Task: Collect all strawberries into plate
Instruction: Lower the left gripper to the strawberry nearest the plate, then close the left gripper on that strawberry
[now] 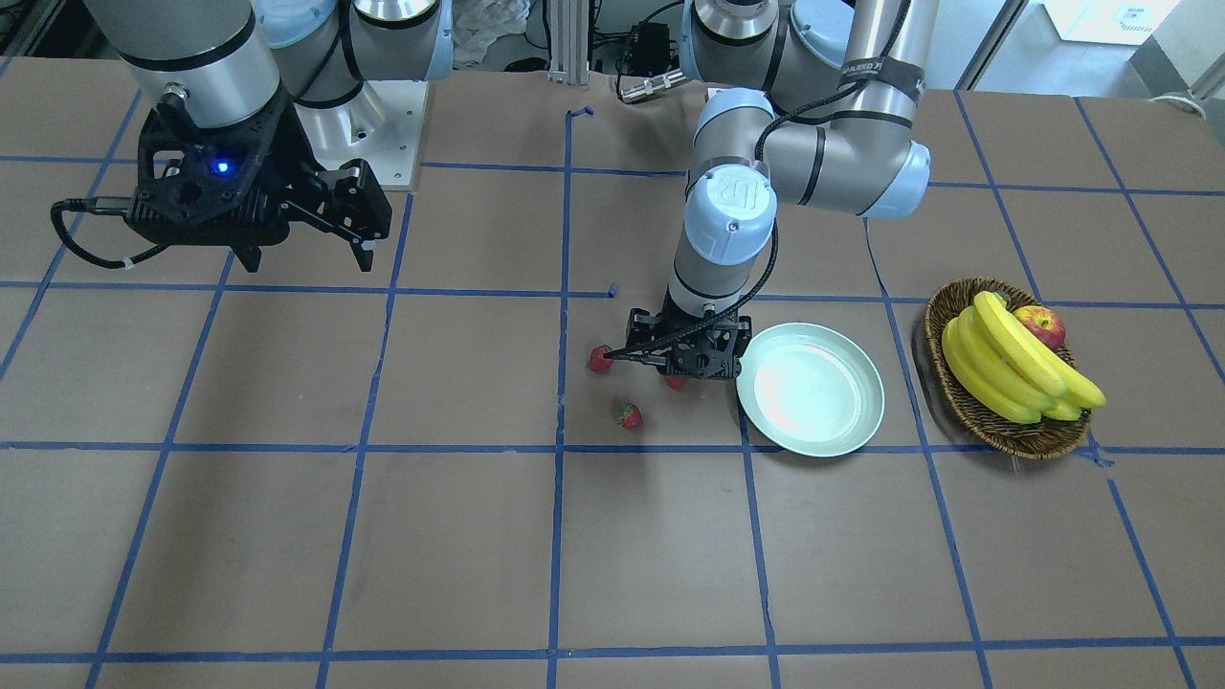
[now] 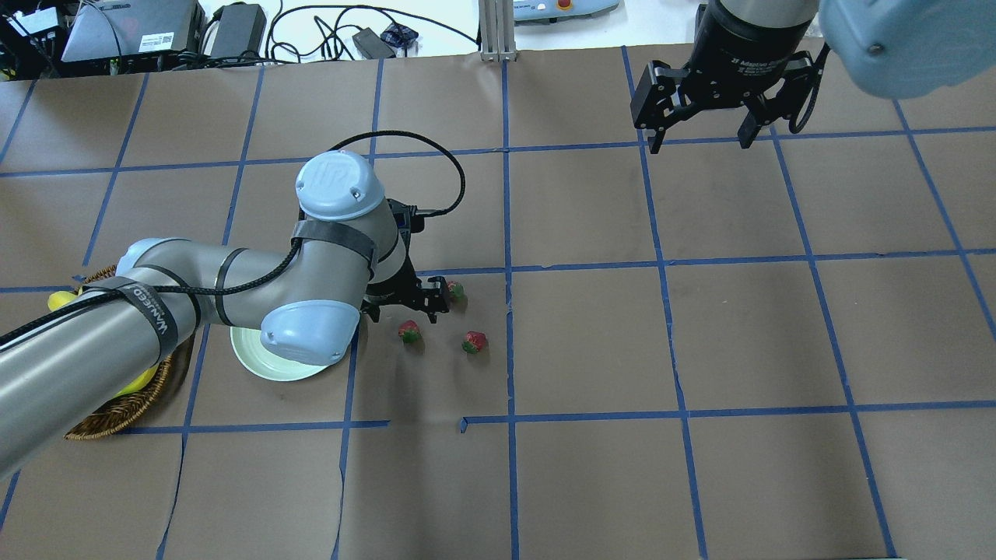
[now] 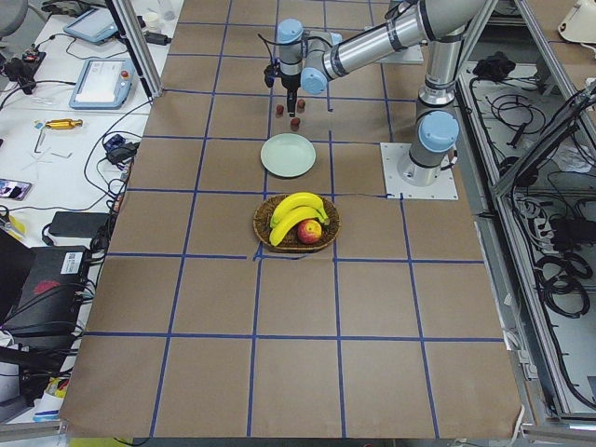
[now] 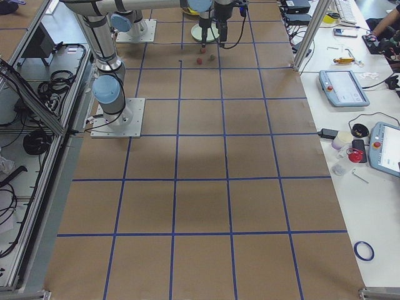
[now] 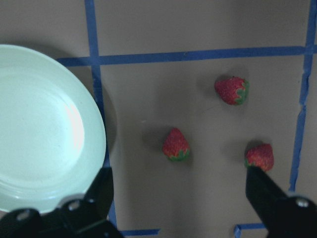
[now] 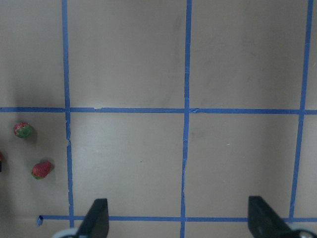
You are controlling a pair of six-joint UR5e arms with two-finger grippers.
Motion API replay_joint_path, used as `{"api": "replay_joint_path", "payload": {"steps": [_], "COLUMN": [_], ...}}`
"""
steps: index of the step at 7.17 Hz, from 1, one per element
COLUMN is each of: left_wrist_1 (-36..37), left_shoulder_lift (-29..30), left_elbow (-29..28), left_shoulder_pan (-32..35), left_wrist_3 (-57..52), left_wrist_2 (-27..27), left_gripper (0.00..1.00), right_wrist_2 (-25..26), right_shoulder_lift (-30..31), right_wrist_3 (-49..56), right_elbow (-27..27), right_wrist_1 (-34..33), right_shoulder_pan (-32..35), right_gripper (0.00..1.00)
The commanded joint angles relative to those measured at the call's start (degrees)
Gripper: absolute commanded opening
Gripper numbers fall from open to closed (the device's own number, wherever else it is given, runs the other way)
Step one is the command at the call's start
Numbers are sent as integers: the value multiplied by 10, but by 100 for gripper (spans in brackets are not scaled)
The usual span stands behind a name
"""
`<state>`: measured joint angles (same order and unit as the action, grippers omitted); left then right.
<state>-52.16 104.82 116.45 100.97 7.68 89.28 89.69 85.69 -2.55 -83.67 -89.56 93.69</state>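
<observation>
The pale green plate (image 1: 812, 392) lies flat on the brown table (image 1: 287, 536) with nothing in it. All three strawberries are on the table beside the plate, none of them touching it. They are grouped on the side of the plate away from the wicker basket (image 1: 995, 421).

The first strawberry (image 1: 676, 382) is the one nearest the plate, just off its rim and partly hidden under the left claw in the front view. The second strawberry (image 1: 627, 414) is a little further from the plate, towards the operators' side. The third strawberry (image 1: 600, 359) is the furthest of the three from the plate.

The left claw (image 5: 177, 178) hangs low over this group, right beside the plate. It is released, with its fingers (image 5: 101, 188) spread wide and nothing held. In its wrist view the nearest strawberry sits between the two fingers, and one fingertip appears next to the furthest strawberry. Whether they touch cannot be told.

The right claw (image 2: 699, 140) is well away from the plate, raised over bare table. It is also released and holds nothing.

The basket stands near the plate on the side opposite the berries. It holds bananas (image 1: 1014, 368) and an apple (image 1: 1041, 323).
</observation>
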Motion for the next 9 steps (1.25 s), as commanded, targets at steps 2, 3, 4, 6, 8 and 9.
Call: {"api": "replay_joint_path", "payload": {"steps": [2, 3, 4, 6, 8, 9], "left_wrist_1": [17, 18, 18, 18, 17, 0], "left_shoulder_lift": [37, 42, 42, 42, 15, 5], "left_elbow": [4, 5, 5, 4, -10, -37], "left_shoulder_pan": [2, 2, 4, 5, 3, -4], "left_wrist_3": [1, 7, 9, 10, -3, -6], "left_wrist_2": [4, 4, 7, 11, 20, 62], "left_gripper": [73, 62, 48, 18, 18, 18], "right_wrist_2": [0, 0, 1, 1, 1, 0], "right_shoulder_lift": [0, 0, 0, 0, 0, 0], "right_wrist_3": [0, 0, 0, 0, 0, 0], "right_elbow": [0, 0, 0, 0, 0, 0], "right_wrist_1": [0, 0, 0, 1, 1, 1], "right_shoulder_pan": [0, 0, 0, 0, 0, 0], "right_gripper": [100, 100, 100, 100, 100, 100]}}
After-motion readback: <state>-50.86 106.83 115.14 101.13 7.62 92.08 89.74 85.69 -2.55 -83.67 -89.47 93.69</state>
